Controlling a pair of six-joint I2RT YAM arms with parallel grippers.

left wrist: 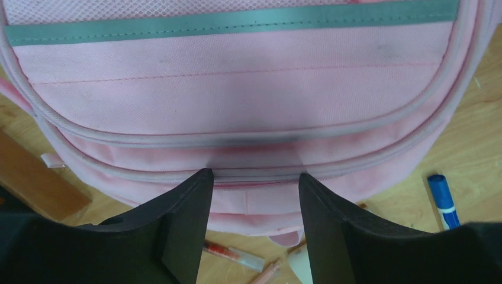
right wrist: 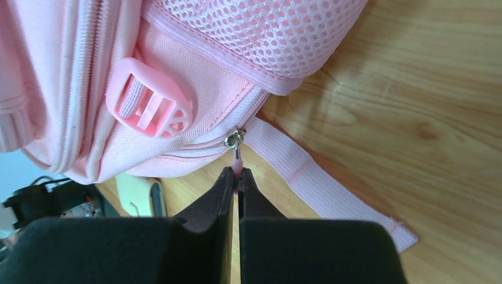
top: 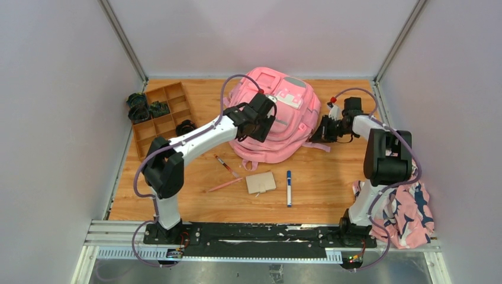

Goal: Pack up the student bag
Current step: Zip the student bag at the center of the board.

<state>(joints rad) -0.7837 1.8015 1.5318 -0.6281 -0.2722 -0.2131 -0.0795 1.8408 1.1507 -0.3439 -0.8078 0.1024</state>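
The pink student bag lies at the back middle of the wooden table, its front with the white label facing up. My left gripper is open, its fingertips against the bag's near rim, with nothing between them. My right gripper is at the bag's right side, shut on the pink zipper pull of a side zip. The bag also fills the upper left of the right wrist view. A red pen, a pink pencil, a tan notepad and a blue marker lie in front of the bag.
A wooden divided tray with dark coiled items stands at the back left. A pink-and-navy floral cloth lies at the right front edge. A pink strap trails from the bag onto the table. Grey walls close in the sides and back.
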